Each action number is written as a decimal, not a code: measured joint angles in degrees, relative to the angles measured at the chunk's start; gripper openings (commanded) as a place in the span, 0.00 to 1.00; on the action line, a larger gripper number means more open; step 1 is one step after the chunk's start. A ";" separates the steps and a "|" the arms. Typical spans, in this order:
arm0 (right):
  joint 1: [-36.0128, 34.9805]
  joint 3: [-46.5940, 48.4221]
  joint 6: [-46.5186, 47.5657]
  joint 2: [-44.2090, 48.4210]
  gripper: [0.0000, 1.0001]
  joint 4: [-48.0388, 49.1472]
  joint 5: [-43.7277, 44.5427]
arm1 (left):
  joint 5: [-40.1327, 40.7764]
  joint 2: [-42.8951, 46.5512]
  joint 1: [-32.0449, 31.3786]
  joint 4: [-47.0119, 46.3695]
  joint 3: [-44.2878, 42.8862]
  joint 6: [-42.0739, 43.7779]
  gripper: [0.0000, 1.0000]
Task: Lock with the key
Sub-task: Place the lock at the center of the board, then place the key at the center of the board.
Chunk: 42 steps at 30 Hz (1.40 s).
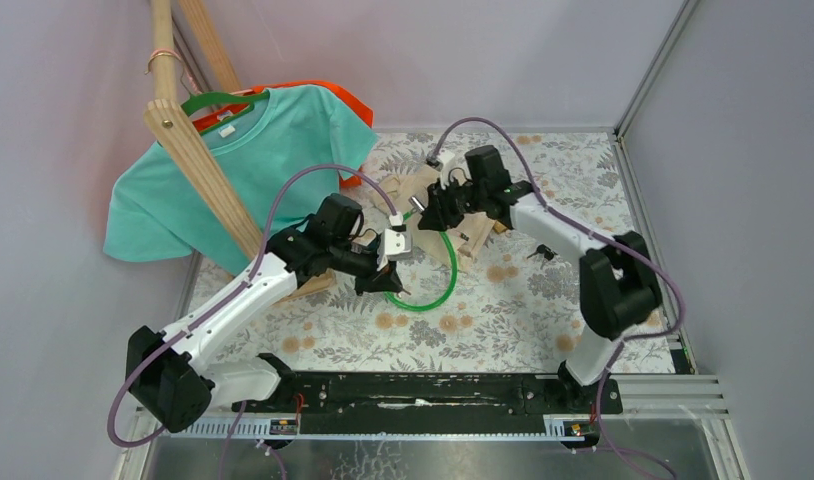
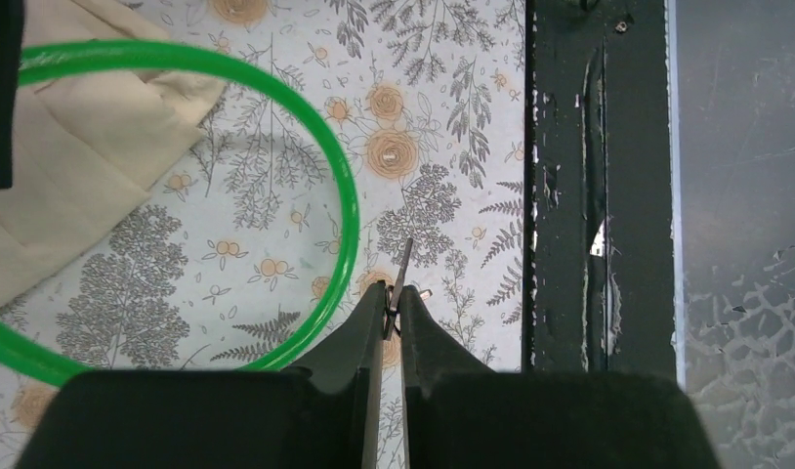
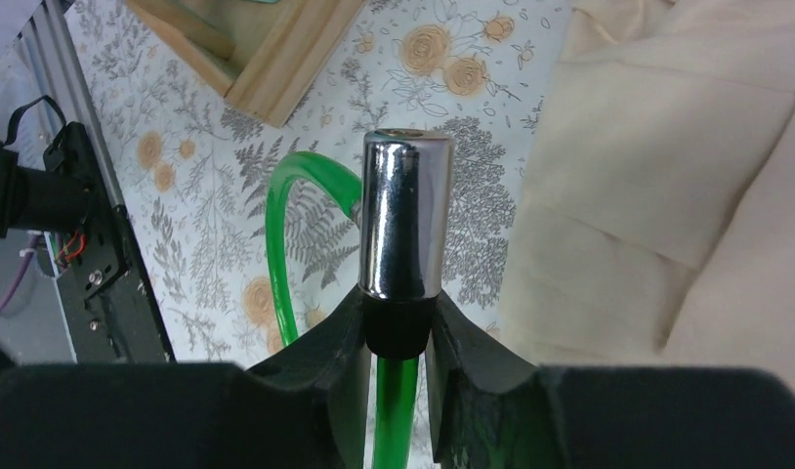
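While both arms reach in over the floral table (image 1: 503,320), top view shows the left gripper (image 1: 388,278) low at the near-left edge of the green cable (image 1: 445,288) loop. The right gripper (image 1: 430,208) is further back over a beige cloth (image 1: 475,243), with the chrome lock (image 1: 415,203) poking out toward the left arm. Lock and left gripper are near but apart. A teal shirt (image 1: 263,160) hangs back left. A small black-headed key (image 1: 541,252) lies right of the cloth.

Left wrist: the fingers are pinched almost together on a key (image 2: 401,278), with the thin blade edge-on and sticking out past the tips. It is above the table, just outside the cable curve. A black rail (image 2: 589,176) is at right.

Right wrist: the jaws are part closed, clamping the lock by its black collar. The chrome barrel stands out past the tips, and the cable runs back between the fingers. A wooden frame (image 3: 267,59) is upper left.
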State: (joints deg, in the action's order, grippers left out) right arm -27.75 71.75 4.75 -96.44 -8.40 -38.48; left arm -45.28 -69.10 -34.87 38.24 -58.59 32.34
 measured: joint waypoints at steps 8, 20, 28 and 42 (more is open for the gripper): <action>-0.04 10.40 -2.84 -15.78 0.42 -3.91 1.68 | 0.70 -0.33 -0.57 -1.05 3.08 -0.35 0.03; 3.23 7.41 5.55 -6.36 0.88 -9.77 12.31 | 6.71 -13.62 -9.11 -4.09 1.42 -1.20 0.04; 13.70 -3.80 7.50 7.91 0.89 -8.31 15.34 | 11.82 -25.75 -18.71 -9.11 -6.43 -4.37 0.11; 29.03 -14.36 5.49 14.97 0.90 -4.57 15.04 | 18.40 -36.37 -21.70 -11.13 -13.31 -5.70 0.27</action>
State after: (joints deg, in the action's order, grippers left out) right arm 1.28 57.39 10.24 -81.47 -12.97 -23.44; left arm -26.87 -105.47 -56.58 27.11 -71.90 26.63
